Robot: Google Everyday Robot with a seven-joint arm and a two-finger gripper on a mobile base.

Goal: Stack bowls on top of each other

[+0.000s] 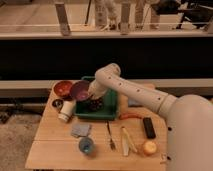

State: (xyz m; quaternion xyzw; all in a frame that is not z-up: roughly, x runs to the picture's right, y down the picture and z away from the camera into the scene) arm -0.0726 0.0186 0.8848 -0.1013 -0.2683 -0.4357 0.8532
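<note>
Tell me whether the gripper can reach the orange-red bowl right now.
Probably yes. The gripper is at the purple bowl, and the orange-red bowl sits right beside that, with nothing over it.

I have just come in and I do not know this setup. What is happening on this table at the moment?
A one-armed robot is working on stacking two bowls. Its gripper is at the right rim of the purple bowl, which is at the left edge of the green tray. The orange-red bowl is close beside it, to the left in the picture, on the wooden table. The two bowls are side by side, not yet stacked.
</note>
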